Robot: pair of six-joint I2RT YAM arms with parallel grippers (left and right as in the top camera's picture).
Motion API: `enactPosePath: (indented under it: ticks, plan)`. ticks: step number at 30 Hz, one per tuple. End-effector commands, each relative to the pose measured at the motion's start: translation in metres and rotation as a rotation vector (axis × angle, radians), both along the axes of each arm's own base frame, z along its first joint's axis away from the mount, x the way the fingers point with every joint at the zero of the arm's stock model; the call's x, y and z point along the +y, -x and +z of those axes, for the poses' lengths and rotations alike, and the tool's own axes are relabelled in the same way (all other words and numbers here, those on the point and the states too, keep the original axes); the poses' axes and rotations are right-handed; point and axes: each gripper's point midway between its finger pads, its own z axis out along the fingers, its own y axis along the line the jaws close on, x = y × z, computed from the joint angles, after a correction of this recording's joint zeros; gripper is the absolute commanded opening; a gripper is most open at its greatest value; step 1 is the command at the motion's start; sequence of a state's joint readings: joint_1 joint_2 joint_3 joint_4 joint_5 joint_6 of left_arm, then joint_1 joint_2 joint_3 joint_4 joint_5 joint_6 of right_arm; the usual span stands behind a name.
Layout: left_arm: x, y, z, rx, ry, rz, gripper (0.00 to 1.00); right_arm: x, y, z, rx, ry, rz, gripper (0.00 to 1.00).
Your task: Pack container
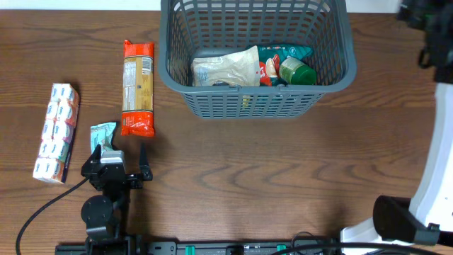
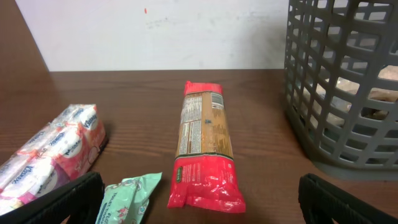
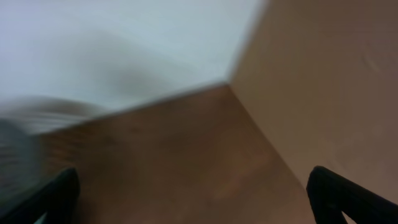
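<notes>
Left gripper (image 1: 118, 161) spread wide near the table's near-left edge, teal packet (image 1: 103, 134) just beyond | right gripper (image 3: 199, 202) spread, far-right corner | container (image 1: 341, 42), far edge, holds bags.

Dark wooden surface (image 1: 283, 177), and on its left side lies a long pasta packet (image 1: 137, 88) with red ends, stretched near to far. Further left sits a multipack of tissues (image 1: 56, 132), slightly angled. Between them, at the near end, a small mint-green packet (image 1: 103, 134) lies flat. A black cable (image 1: 42, 209) curls across the near-left corner.
</notes>
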State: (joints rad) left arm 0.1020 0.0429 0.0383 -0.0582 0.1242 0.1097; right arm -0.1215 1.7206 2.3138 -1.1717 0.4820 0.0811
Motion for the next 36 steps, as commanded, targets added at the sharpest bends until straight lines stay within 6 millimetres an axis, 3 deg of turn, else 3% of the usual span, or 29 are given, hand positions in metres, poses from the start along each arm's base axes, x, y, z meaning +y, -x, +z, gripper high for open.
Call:
enactPosePath:
  ticks: [1,5,9,28,36]
  plan:
    - [0.0,0.0,-0.016,0.036,-0.009,-0.001,0.98,-0.045,0.016,-0.011,0.0,-0.049,-0.155,0.99]
    - [0.0,0.0,-0.016,0.036,-0.009,-0.001,0.99,-0.075,0.031,-0.013,-0.001,-0.062,-0.226,0.99]
    - [0.0,0.0,-0.016,0.036,-0.009,-0.001,0.99,-0.091,0.039,-0.013,-0.011,-0.072,-0.262,0.99]
    - [-0.001,0.0,-0.012,0.022,0.014,-0.008,0.99,-0.09,0.037,-0.015,-0.017,-0.096,-0.248,0.99]
    - [-0.012,0.002,0.034,-0.045,0.225,-0.041,0.98,-0.09,0.037,-0.015,-0.017,-0.096,-0.248,0.99]
